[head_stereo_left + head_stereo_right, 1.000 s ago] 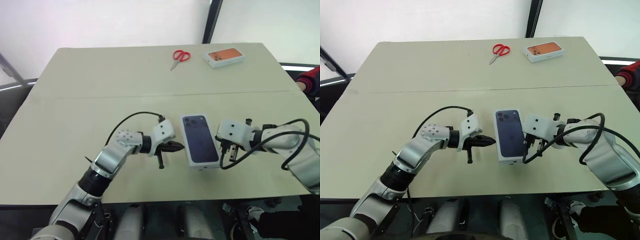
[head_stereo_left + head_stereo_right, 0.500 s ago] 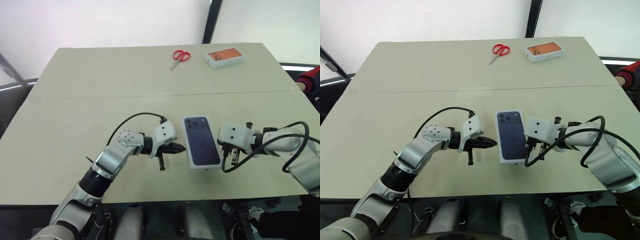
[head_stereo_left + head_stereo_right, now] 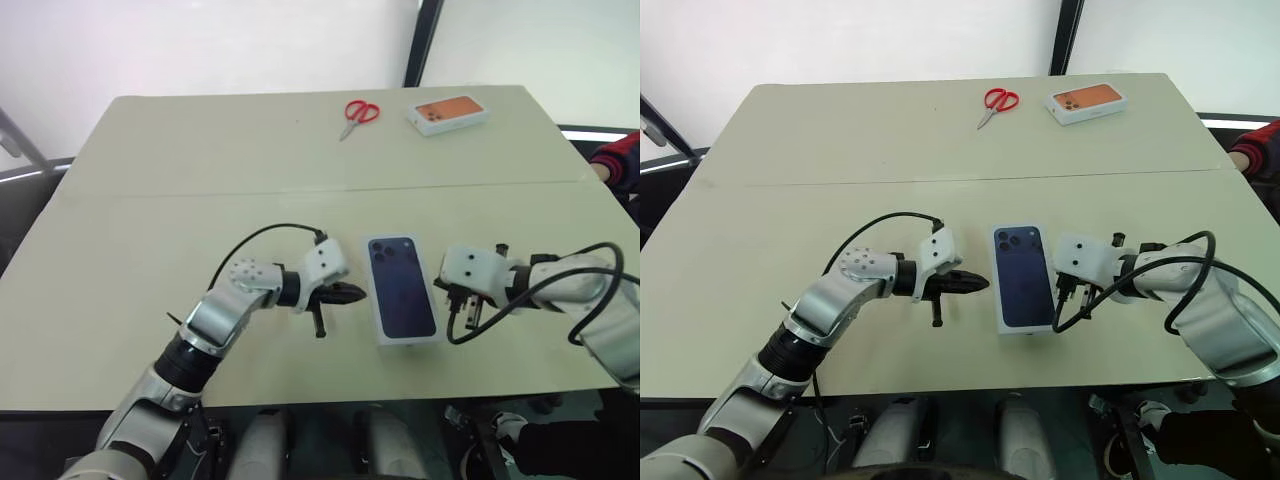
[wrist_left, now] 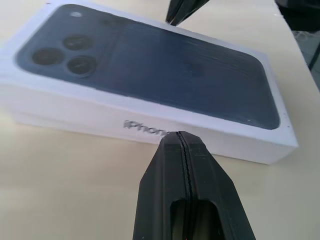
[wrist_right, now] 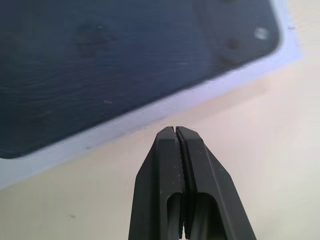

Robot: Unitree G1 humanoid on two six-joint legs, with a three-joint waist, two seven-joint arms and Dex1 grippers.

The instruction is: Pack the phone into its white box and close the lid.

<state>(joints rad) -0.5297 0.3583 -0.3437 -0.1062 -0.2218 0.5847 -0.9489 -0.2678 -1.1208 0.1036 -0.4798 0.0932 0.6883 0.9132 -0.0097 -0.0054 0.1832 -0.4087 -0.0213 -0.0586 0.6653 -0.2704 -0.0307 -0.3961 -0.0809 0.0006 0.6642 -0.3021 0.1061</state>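
Note:
The lid [image 3: 402, 287], white with a dark blue phone picture on top, lies flat on the table near its front edge, covering the white box. The phone is hidden. My left gripper [image 3: 355, 294] is shut and points at the lid's left long side, a small gap away; in the left wrist view its tip [image 4: 179, 136] faces the lid's white side wall [image 4: 150, 125]. My right gripper [image 3: 443, 285] is shut and empty, just off the right long side. In the right wrist view it [image 5: 176, 131] hovers beside the lid's edge [image 5: 125, 55].
Red scissors [image 3: 361, 113] and a white box with an orange picture [image 3: 449, 113] lie at the table's far end. A person's dark sleeve [image 3: 622, 160] shows at the right edge. A seam [image 3: 200, 192] runs across the tabletop.
The closed box has settled flat and shifted slightly toward the front edge. Both shut grippers have eased a little away from its sides.

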